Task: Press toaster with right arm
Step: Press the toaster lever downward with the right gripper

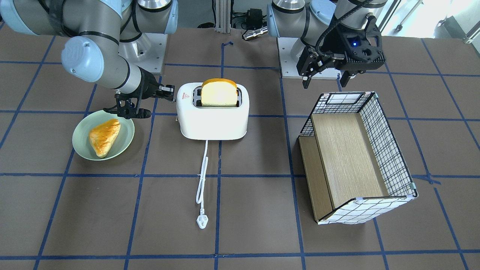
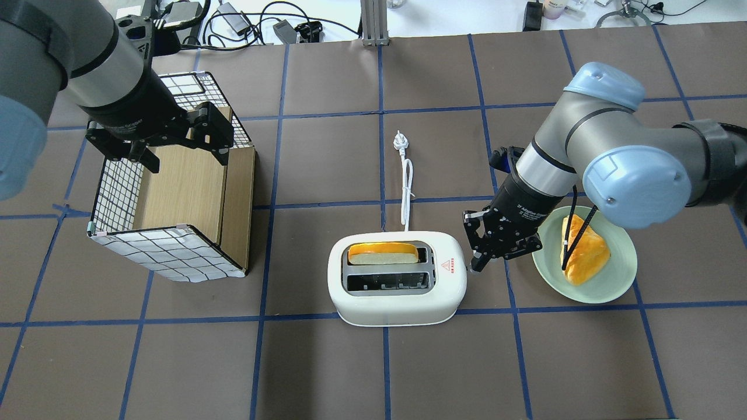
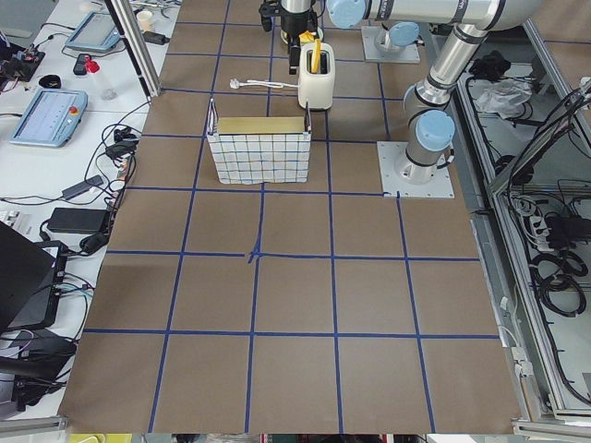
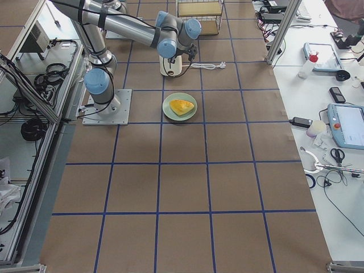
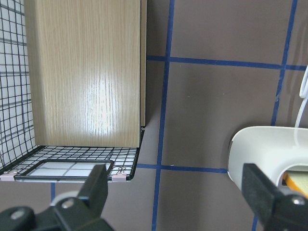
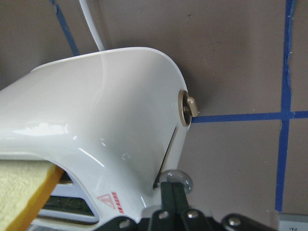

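Note:
The white two-slot toaster (image 1: 213, 120) stands mid-table (image 2: 397, 297) with a slice of bread (image 1: 219, 93) upright in one slot. Its cord and plug (image 1: 202, 180) trail away from the robot. My right gripper (image 2: 475, 265) is at the toaster's end with the red mark, jaws shut. In the right wrist view its fingertips (image 6: 172, 192) touch the chrome lever knob (image 6: 177, 179) on the toaster's end (image 6: 96, 106), below a beige dial (image 6: 187, 108). My left gripper (image 2: 184, 154) hangs open and empty over the basket.
A pale green plate (image 1: 80, 146) with a golden pastry (image 1: 104, 135) lies beside the right gripper, under the right arm's wrist. A wire-and-wood basket (image 1: 356, 157) lies on its side on the robot's left. Blue tape lines grid the brown table.

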